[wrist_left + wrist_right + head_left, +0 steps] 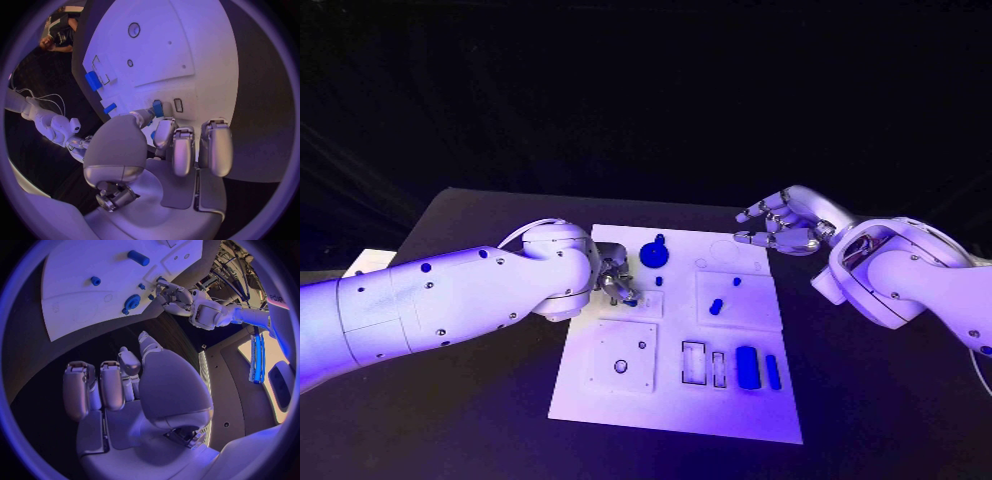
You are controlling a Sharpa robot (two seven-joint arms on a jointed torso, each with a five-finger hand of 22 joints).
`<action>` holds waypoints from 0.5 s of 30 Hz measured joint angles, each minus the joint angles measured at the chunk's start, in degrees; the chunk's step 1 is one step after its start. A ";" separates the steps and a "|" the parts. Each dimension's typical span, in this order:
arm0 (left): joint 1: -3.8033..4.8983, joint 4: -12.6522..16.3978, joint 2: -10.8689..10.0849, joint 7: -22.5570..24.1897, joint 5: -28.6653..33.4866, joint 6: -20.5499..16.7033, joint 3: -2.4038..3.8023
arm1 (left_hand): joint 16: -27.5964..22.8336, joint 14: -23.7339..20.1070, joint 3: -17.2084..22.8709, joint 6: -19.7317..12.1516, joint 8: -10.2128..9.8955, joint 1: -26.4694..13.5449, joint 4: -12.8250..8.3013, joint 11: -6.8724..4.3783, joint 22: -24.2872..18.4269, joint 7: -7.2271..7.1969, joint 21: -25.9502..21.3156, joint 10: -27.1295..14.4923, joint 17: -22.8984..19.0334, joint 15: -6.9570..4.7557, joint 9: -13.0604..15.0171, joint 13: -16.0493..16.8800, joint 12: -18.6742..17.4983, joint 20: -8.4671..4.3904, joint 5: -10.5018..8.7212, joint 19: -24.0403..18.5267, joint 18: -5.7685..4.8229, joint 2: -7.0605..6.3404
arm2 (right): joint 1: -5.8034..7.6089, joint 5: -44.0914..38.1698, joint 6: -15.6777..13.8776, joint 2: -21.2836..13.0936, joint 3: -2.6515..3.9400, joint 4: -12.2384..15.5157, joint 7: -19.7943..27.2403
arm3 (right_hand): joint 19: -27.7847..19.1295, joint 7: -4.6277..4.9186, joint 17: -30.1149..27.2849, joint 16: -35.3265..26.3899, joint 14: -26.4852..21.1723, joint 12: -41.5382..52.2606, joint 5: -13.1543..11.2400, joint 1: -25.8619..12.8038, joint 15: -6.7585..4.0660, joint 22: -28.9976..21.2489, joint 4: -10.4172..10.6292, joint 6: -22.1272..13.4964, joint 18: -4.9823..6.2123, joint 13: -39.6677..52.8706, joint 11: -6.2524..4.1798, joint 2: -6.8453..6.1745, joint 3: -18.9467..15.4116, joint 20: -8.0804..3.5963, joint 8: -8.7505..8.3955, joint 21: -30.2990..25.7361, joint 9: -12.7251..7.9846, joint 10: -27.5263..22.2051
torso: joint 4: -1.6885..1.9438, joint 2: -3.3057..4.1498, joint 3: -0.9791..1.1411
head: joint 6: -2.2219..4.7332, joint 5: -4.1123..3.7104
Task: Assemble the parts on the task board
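The white task board [733,405] lies in the middle of the black table. My left hand [615,280] hovers over the board's left part and pinches a small blue part [152,134] between thumb and a finger. Just beyond its fingertips another small blue part [659,281] [157,108] stands in the board beside an empty slot [178,105]. A round blue part [655,254] [131,302] sits at the board's far edge. My right hand [783,225] hangs off the board's far right corner, fingers apart and holding nothing.
Two blue blocks [747,366] [773,372] lie at the board's near right, next to two empty slots [694,362]. A blue peg [717,306] [139,257] and a smaller piece [737,281] sit in the right panel. A square panel with holes [622,357] is near left.
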 measured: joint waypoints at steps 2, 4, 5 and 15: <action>0.01 -0.01 -0.01 0.00 0.00 0.13 0.00 | 0.00 0.00 0.00 0.05 -0.02 0.00 0.00 0.00 0.00 0.05 0.00 0.00 0.00 0.00 0.00 0.00 0.00 0.00 0.00 0.00 0.00 0.00 | 0.00 0.00 0.01 -0.01 0.00 0.00 -0.01 | 0.00 0.00 0.00 0.00 0.00 0.00 0.00 0.00 0.00 0.00 0.00 0.00 0.00 0.00 0.00 0.00 0.00 0.00 0.00 0.00 0.00 0.00 | 0.00 -0.01 0.01 | 0.00 0.00; 0.02 -0.03 -0.01 0.00 0.03 0.24 0.02 | 0.00 0.00 0.00 -0.03 -0.03 0.00 0.00 0.00 0.00 -0.03 0.00 0.00 0.00 0.00 -0.01 0.00 0.00 0.00 -0.01 0.00 0.00 0.00 | 0.00 0.00 0.02 -0.02 0.00 0.01 -0.02 | 0.00 0.00 0.00 0.00 0.00 0.00 0.00 0.00 0.00 0.00 0.00 0.00 0.00 0.00 0.00 0.00 0.00 0.00 0.00 0.00 0.00 0.00 | 0.00 -0.01 0.01 | 0.00 0.02; 0.02 -0.05 0.01 0.00 0.04 0.27 0.03 | 0.00 0.00 0.00 -0.05 -0.03 -0.01 0.00 0.00 0.00 -0.05 0.00 0.00 0.00 0.00 -0.01 0.00 0.00 0.00 -0.01 0.00 -0.01 0.00 | 0.00 0.00 0.03 -0.03 0.00 0.01 -0.02 | 0.00 0.00 0.00 0.00 0.00 0.00 0.00 0.00 0.00 0.00 0.00 0.00 0.00 0.00 0.00 0.00 0.00 0.00 0.00 0.00 0.00 0.00 | 0.00 -0.01 0.01 | -0.02 0.02; 0.11 -0.80 0.53 0.00 0.48 0.81 0.09 | 0.00 0.00 0.69 -0.11 0.15 -1.83 -0.37 -0.01 -0.01 -0.12 0.29 0.42 -0.01 0.00 0.45 0.28 0.18 0.00 -0.22 0.00 0.00 0.32 | 0.00 -0.01 0.07 -0.10 -0.01 0.12 -0.07 | 0.00 0.00 0.00 0.00 0.00 0.00 0.00 0.00 0.00 -0.01 0.00 0.00 0.00 0.00 0.00 0.00 0.00 0.00 0.00 0.00 -0.01 0.00 | -0.04 -0.01 0.02 | -0.12 0.03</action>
